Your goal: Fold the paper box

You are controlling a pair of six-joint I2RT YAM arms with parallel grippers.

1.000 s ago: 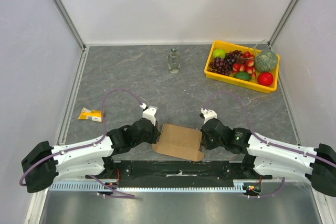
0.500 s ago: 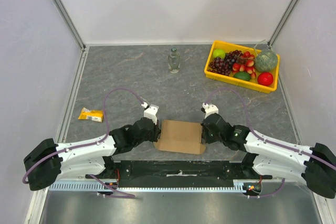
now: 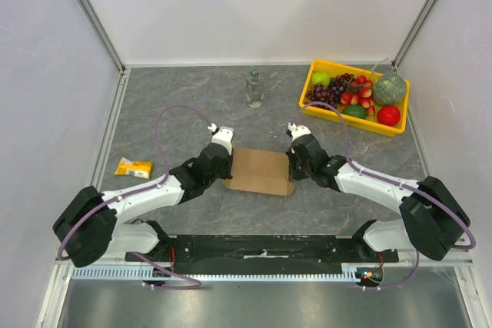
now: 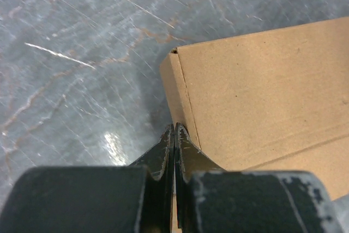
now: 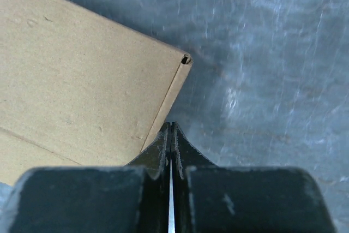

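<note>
The paper box (image 3: 260, 170) is plain brown cardboard and lies, its front flap still sticking out, on the grey table between my two grippers. My left gripper (image 3: 228, 170) is shut, with its tips against the box's left edge. In the left wrist view the shut fingertips (image 4: 174, 128) meet the box (image 4: 262, 91) at its narrow side strip. My right gripper (image 3: 292, 165) is shut, with its tips at the box's right edge. In the right wrist view the tips (image 5: 172, 126) touch the side fold of the box (image 5: 82, 80). No cardboard shows clearly between either pair of fingers.
A yellow tray (image 3: 313, 107) of fruit stands at the back right. A small glass bottle (image 3: 254, 88) stands at the back centre. A yellow packet (image 3: 132, 167) lies at the left. White walls with metal rails close in the table.
Both grippers and the box between them have moved away from the arm bases towards the middle of the table. The box, tilted one second ago, now lies nearly square.
</note>
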